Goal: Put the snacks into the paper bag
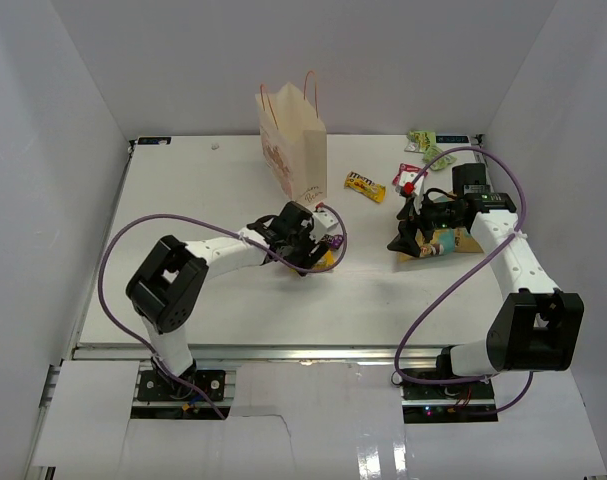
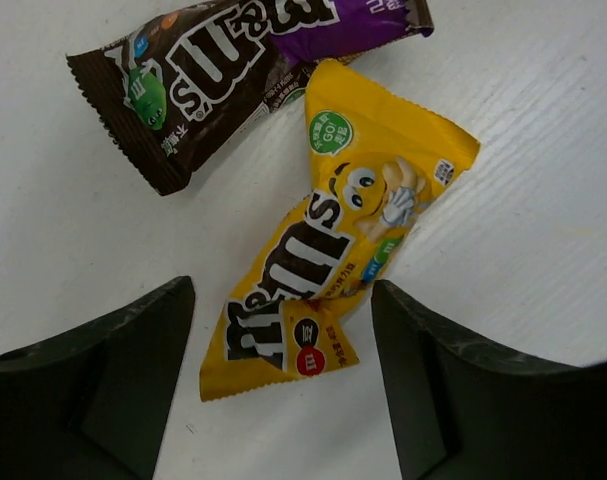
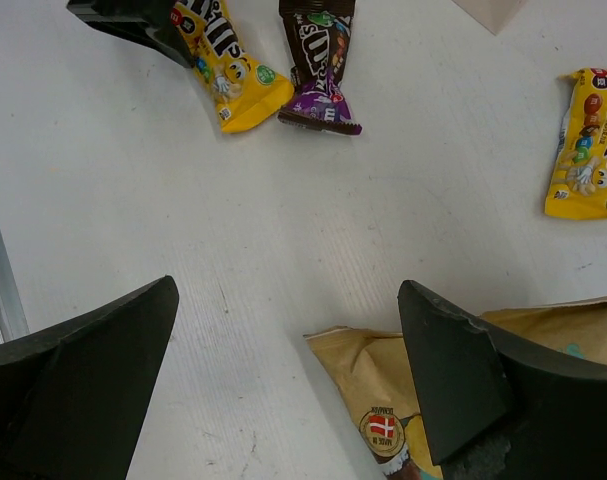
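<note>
Left wrist view is showing the left gripper (image 2: pixel 283 290) spread open, the yellow packet (image 2: pixel 333 230) lying between its fingers (image 2: pixel 103 380) with its long axis running away from the claw and slanting right, so the jaws are straddling its narrow width. "m&m's" is reading along it and along the brown-purple packet (image 2: pixel 223 70) beyond. The paper bag (image 1: pixel 303 150) is standing upright just past this arm; the right gripper (image 3: pixel 288 300), also open, is hovering by the chip bag (image 3: pixel 373 390)
</note>
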